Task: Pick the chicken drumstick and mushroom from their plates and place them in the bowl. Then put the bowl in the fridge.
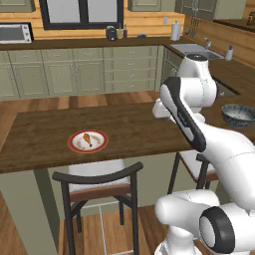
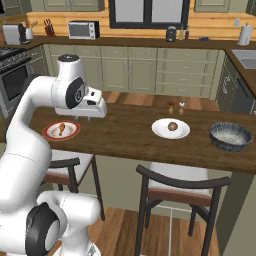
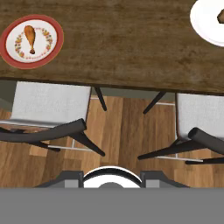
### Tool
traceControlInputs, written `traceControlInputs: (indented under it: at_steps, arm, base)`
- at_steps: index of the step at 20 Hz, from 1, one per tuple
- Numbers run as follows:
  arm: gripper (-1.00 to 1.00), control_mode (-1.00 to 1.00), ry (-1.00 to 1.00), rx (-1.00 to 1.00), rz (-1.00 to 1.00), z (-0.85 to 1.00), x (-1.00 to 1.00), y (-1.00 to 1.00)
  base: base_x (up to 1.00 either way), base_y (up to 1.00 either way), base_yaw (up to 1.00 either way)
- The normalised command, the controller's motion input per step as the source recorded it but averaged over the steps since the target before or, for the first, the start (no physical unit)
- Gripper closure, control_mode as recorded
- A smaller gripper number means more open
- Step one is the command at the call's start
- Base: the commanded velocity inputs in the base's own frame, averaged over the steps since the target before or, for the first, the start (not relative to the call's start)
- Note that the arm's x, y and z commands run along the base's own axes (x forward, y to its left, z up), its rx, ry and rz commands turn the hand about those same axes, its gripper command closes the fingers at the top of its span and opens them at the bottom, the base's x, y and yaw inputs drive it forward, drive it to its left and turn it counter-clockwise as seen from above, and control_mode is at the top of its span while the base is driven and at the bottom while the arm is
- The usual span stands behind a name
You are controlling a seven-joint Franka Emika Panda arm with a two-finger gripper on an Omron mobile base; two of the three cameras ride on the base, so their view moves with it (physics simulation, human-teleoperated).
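While bare wood spreads, drumstick plate (image 3: 30,40) hugs table edge (image 3: 109,83).

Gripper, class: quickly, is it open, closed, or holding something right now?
Gripper: open, jaws apart in the hand view, nothing between them.

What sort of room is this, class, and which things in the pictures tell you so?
A home kitchen, rendered rather than real. A microwave sits on the wooden counter above green cabinets, a sink is set in the corner, and the dining table holds a chicken drumstick on a red-rimmed plate.
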Motion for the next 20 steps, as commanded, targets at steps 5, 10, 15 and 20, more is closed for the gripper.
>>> traceControlInputs:
  at_steps: [5,10,15,20]
  arm:
    - [-1.00,-1.00,-0.07,0.00,0.00,0.00,-0.45,0.00]
    - [-1.00,-1.00,-0.06,0.00,0.00,0.00,-0.75,0.00]
    - [-1.00,-1.00,0.00,0.00,0.00,-0.02,-0.80,0.00]
    - [-1.00,-1.00,0.00,0.00,0.00,-0.01,-0.49,0.00]
  base:
    - [0.00,0.00,0.00]
    - [0.00,0.00,0.00]
    - [0.00,0.00,0.00]
    - [0.00,0.00,0.00]
